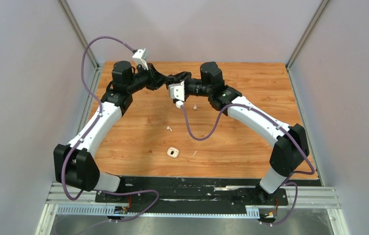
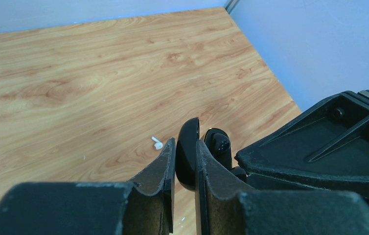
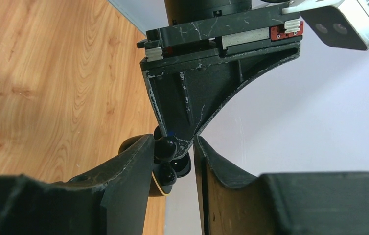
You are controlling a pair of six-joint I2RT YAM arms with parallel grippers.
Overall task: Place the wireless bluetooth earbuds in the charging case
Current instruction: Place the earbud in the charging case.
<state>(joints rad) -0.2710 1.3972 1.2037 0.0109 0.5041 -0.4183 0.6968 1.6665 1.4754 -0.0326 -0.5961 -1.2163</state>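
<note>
Over table (image 2: 75, 73), left fingers (image 2: 159, 169) tight on case (image 2: 187, 149)

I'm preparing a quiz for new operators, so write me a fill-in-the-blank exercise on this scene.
1. The left claw is shut on a small rounded case whose colour is ___.
2. The other case, lying alone on the table, is ___.
3. In the left wrist view, the loose earbud on the table is ___.
4. The table has a ___-grain top.

Missing words: black; white; white; wood.
</note>
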